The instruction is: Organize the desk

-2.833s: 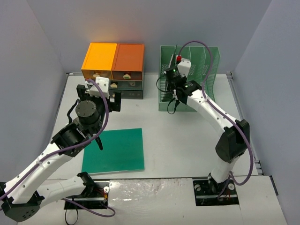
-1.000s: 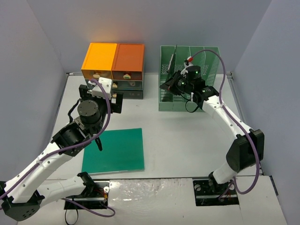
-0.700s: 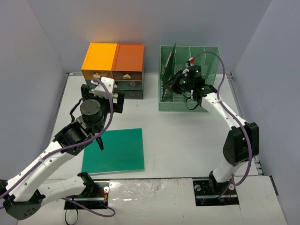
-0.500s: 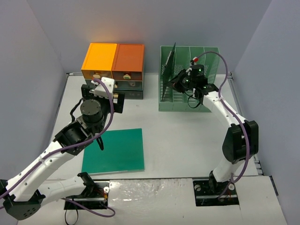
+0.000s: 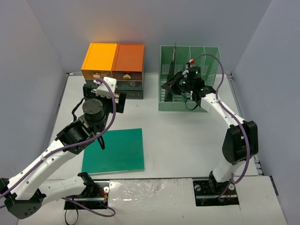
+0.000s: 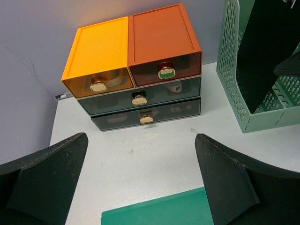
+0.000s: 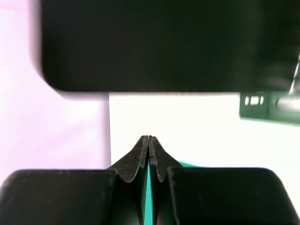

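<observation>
Looking down from above, the desk [image 5: 187, 140] is a white tabletop that fills the middle of the view.

At about 10 o'clock on it, the left gripper [image 6: 140, 138] hovers above the surface. Its two dark fingers [image 6: 51, 173] are spread wide apart with nothing between them, and they point toward the back of the desk.

At 7 o'clock, close to the near edge, a green mat [image 5: 115, 150] lies flat on the white surface, partly under the left arm.

At 11 o'clock, against the back, stands a drawer unit [image 5: 114, 61]. It has a yellow box and an orange box side by side on top of two wide dark drawers, each with a small gold knob.

At 1 o'clock stands a pale green slotted file rack [image 5: 211, 58]. A dark folder [image 5: 174, 55] stands on edge in a slot toward the rack's left side.

At the rack's front left is the right gripper [image 5: 169, 86]. Its jaws are pressed together with the tips touching and nothing between the tips. Whether it touches the rack cannot be told.
</observation>
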